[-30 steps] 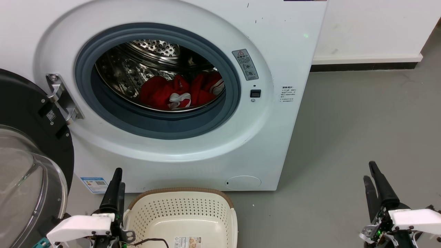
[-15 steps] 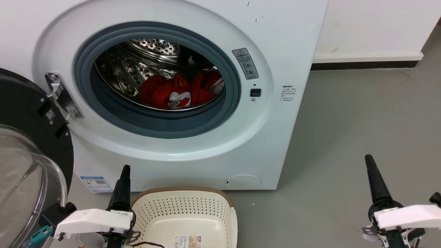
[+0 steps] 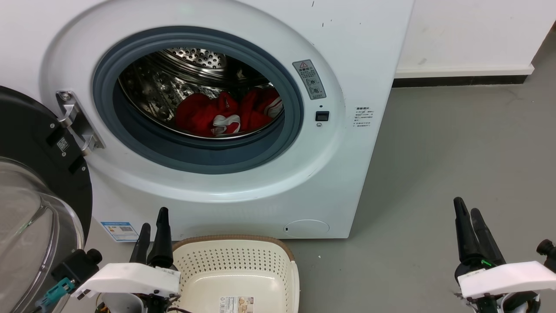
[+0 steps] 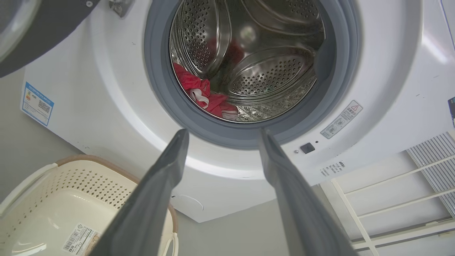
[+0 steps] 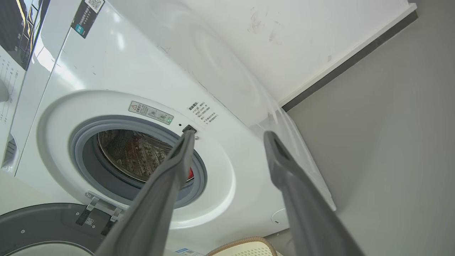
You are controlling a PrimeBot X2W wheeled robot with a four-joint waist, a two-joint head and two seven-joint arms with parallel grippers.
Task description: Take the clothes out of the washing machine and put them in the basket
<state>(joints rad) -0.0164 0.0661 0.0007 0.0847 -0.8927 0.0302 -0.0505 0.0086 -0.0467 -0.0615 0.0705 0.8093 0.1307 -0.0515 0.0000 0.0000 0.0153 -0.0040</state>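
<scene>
Facing the robot with its round mouth wide open, the washing machine [image 3: 330, 182] takes up the upper left of the head view. Its black-rimmed glass door [image 3: 39, 143] is swung out on the left hinge and cut off by the picture's left edge. Bare grey floor [image 3: 456, 152] lies open to the machine's right, up to the white wall [image 3: 469, 30].

Inside the grey rubber ring [image 3: 200, 158] the perforated steel drum [image 3: 173, 87] runs back from the opening, its axis pointing out at the robot. The clothes [image 3: 204, 115] lie bunched in the drum's bottom, a red heap stretched left to right with a twist of white trim at the front. The ring's lower lip hides their near edge, and how many pieces there are cannot be told.

The basket [image 3: 243, 261] stands on the floor just before the machine's foot, below the opening, mouth up. Its near part is cut off by the bottom edge, so its long axis cannot be judged. A small label [image 3: 236, 305] shows on its bottom.

The left gripper [image 3: 154, 218] hovers just beside the basket's left rim, fingers apart and empty, pointing up toward the opening. The right gripper [image 3: 467, 205] hangs well apart over bare floor at the lower right, fingers likewise spread with nothing between them.
</scene>
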